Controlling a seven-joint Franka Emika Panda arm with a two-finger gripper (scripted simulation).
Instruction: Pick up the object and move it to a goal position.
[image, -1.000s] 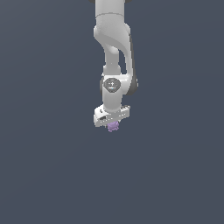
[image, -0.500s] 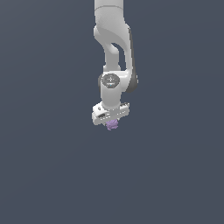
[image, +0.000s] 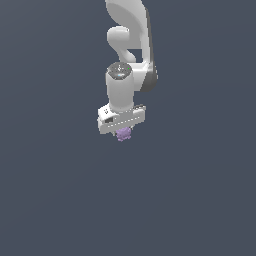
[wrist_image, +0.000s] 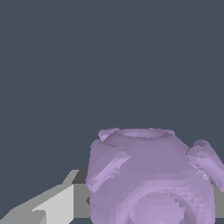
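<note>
The white gripper (image: 123, 131) is closed on the small light-purple knobby lump (image: 123, 134), which hangs just beneath it. Pickup looks done; carrying it to the goal, unmarked here, apparently remains.

arm (image: 127, 60): 1 | gripper (image: 123, 131): 1 | purple knobby object (image: 123, 134): 1
</note>
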